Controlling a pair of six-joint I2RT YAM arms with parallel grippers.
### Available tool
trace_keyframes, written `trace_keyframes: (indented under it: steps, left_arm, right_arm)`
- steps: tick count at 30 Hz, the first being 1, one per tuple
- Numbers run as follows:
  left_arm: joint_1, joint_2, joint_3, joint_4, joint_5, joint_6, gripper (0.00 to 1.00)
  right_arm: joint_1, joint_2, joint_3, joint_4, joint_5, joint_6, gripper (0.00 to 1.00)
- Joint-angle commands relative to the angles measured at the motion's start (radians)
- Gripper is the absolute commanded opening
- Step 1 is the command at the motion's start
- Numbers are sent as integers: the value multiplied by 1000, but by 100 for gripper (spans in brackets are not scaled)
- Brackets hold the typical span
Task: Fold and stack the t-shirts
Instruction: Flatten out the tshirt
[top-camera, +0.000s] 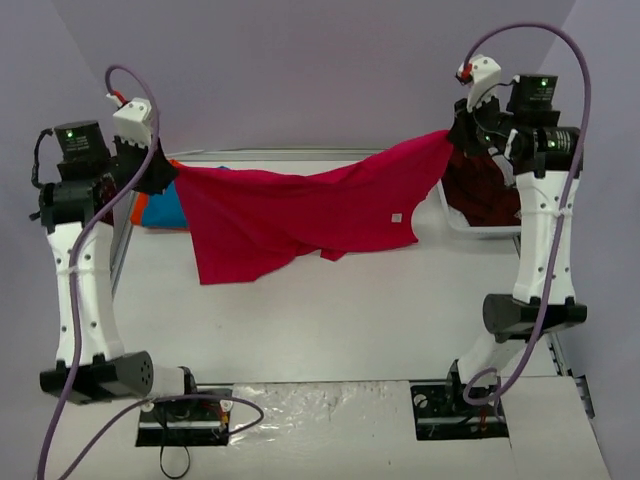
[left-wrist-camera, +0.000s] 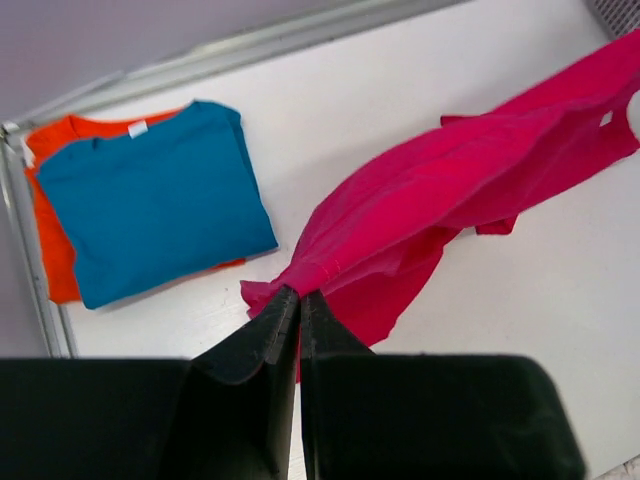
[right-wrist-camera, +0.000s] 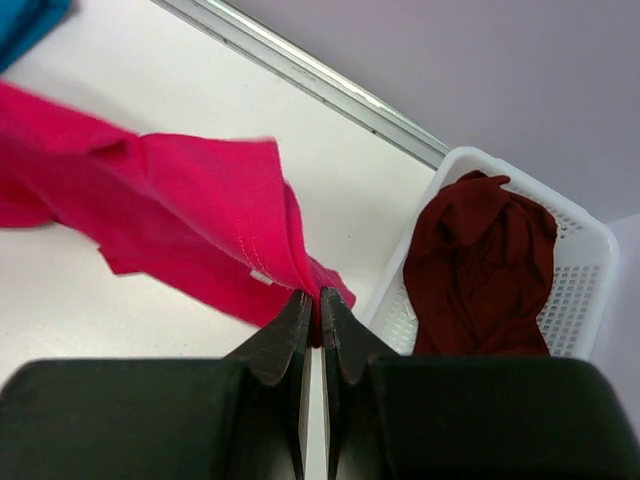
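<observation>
- Cloth is the first concern in the top view: the crimson-pink t-shirt (top-camera: 300, 215) is strung in the air between the left gripper (top-camera: 160, 172) at nine o'clock and the right gripper (top-camera: 458, 135) at two o'clock. Its middle sags toward the table (top-camera: 330, 320), and whether the low edge touches the table cannot be told.
- The step in hand is judged to be spreading the shirt for laying flat. The two ends would best be drawn apart evenly until the sag is taken out, then lowered level, far edge first.
- In the left wrist view, the jaws are pressed together on a bunched corner of the shirt, and the cloth fans away toward two o'clock. A folded blue t-shirt (left-wrist-camera: 150, 200) is seen lying on an orange t-shirt (left-wrist-camera: 48, 210) at ten o'clock. This stack should be kept clear of the descending cloth.
- In the right wrist view, the jaws are pinched on the opposite corner near a stitched hem. The grip looks thin, so a hard pull is judged likely to slip it.
- At three o'clock a dark maroon t-shirt (right-wrist-camera: 485, 265) lies crumpled in the white mesh basket (right-wrist-camera: 590, 290), just beside the held corner, and snagging on the rim should be avoided.
</observation>
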Motion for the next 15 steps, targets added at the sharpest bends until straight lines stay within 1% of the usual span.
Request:
trace_keyframes:
  steps: [1, 3, 4, 5, 7, 10, 12, 13, 15]
  left_arm:
    - [8, -213, 62, -7, 35, -52, 2]
    - [8, -281, 14, -12, 31, -52, 3]
    - [8, -316, -3, -9, 31, -59, 2]
    - [8, -380, -23, -6, 34, -63, 2]
    - [8, -462, -64, 0, 36, -85, 2]
    - [8, -551, -89, 10, 51, -95, 2]
    - [8, -562, -73, -10, 47, -92, 2]
    - [8, -557, -41, -34, 47, -89, 2]
    - [8, -551, -24, -32, 42, -88, 2]
  right_arm:
    - [-17, -231, -87, -52, -84, 18, 0]
    - [-17, -331, -138, -40, -98, 37, 0]
    - [-19, -427, -164, -35, -101, 43, 0]
    - [-19, -472, -195, -30, -95, 58, 0]
    - [-20, -587, -197, -29, -78, 75, 0]
    - [-88, -704, -228, -4, -102, 89, 0]
    - [-106, -730, -228, -3, -133, 104, 0]
    - [-109, -730, -222, -1, -136, 107, 0]
    - [-114, -707, -188, 3, -107, 122, 0]
